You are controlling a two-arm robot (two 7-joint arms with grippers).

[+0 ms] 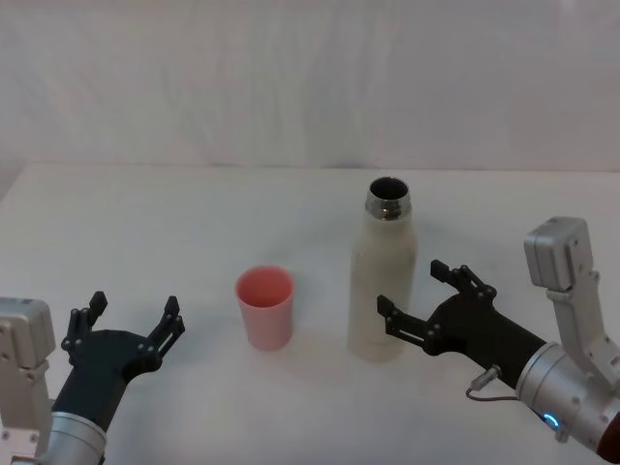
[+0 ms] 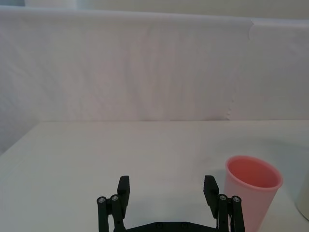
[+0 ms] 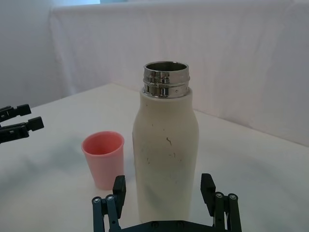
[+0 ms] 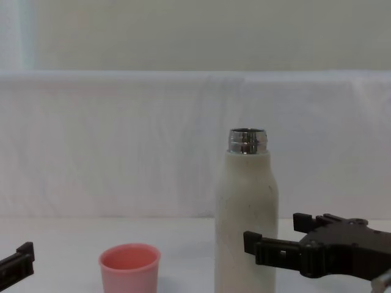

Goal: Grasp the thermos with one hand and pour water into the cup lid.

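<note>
The left gripper [image 1: 131, 325] waits low over the white surface [image 1: 145, 223] at the robot's left, fingers spread and empty. Just beside it to the right, the cup lid [image 1: 264, 306] stands upright, a small salmon-pink cup that looks empty. Further right stands the thermos [image 1: 384, 281], upright and uncapped: tall, cream-white and matte with faint scuffs, its shiny threaded steel neck open. The right gripper [image 1: 424, 294], fingers apart, has one finger before the bottle's lower body and the other beside it, not yet closed. Judging from this, grasping, lifting and pouring all remain.
</note>
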